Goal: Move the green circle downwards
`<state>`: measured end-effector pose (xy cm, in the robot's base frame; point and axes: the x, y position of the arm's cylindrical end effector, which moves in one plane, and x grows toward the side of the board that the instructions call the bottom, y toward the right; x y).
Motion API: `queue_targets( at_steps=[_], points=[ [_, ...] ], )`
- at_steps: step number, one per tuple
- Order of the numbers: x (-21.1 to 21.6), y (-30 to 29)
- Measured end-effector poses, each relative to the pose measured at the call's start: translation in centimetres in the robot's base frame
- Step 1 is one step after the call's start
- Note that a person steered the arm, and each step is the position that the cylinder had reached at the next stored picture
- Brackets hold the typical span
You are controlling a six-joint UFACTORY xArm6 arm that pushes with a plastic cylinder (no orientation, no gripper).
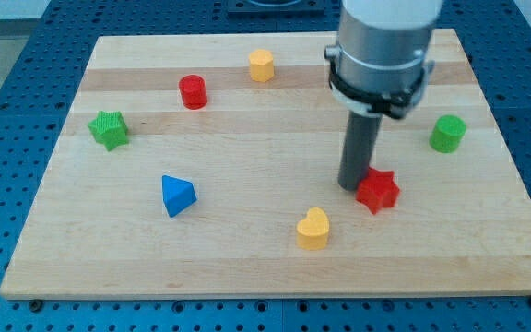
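The green circle [448, 133] is a short green cylinder near the board's right edge. My tip [352, 187] is the lower end of the dark rod, well to the left of and below the green circle. The tip touches or nearly touches the left side of the red star [378, 191]. The arm's grey body [383, 51] hangs over the upper middle-right of the board.
On the wooden board [247, 258] lie a green star [109, 129] at the left, a red cylinder [193, 91], a yellow hexagon-like block [262, 65] at the top, a blue triangle [177, 195] and a yellow heart [312, 229] near the bottom.
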<state>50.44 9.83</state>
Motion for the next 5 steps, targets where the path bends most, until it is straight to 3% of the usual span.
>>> queue_targets(
  at_steps=[2, 4, 5],
  points=[
    [-0.9, -5.5],
    [-7.6, -2.3],
    [-8.5, 4.2]
  ],
)
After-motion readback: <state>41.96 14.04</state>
